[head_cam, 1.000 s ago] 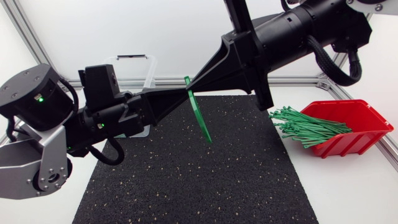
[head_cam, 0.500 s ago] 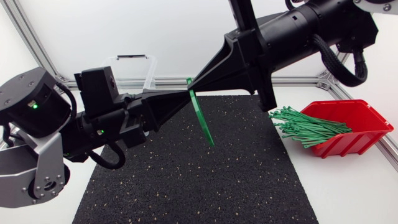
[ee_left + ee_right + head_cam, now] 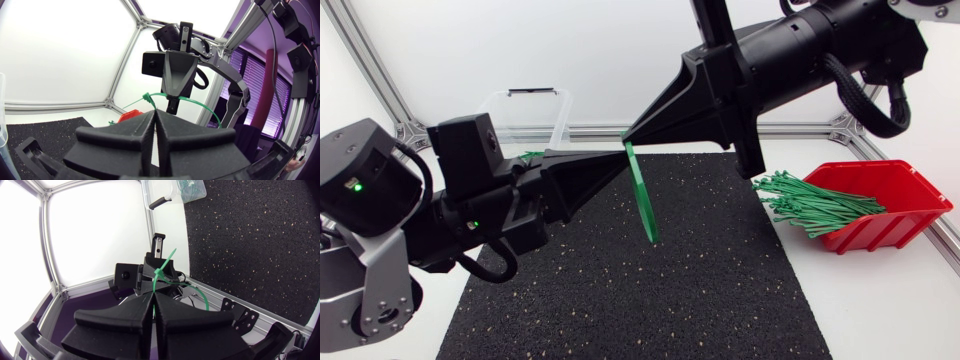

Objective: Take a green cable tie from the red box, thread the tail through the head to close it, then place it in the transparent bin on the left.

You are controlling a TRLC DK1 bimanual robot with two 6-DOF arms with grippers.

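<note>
**Position.** Locate the green cable tie at the tips of the right gripper. The right jaws are clenched on its strap. In the right wrist view the green band rises straight out of the seam between them. The tie is held in the air above the black mat on the table.

**Orientation.** In the head view you see the tie edge-on, as one narrow strip. Its long axis starts at the right jaws' tips and runs out over the mat, crosswise to both grippers. The head is at the jaw end.

**Left gripper.** Its jaws are pressed together along their seam. Their tips lie just beside the tie's head end, facing the right jaws. You cannot tell from any view whether they pinch the strap.

**View differences.**
- **Wrist views:** Only these show that the tie is a closed loop. The head lies just ahead of the jaw tips, the thin tail sticks out past it, and the strap curves away to one side.
- **Right wrist view:** This shows green ties lying inside the transparent bin, far ahead of the right jaws.
- **Head view:** This shows the red box whole, well apart from both jaws, with a bundle of green ties spilling over its open front.
- **Left wrist view:** This shows only a red corner of the box past the jaws.
</note>
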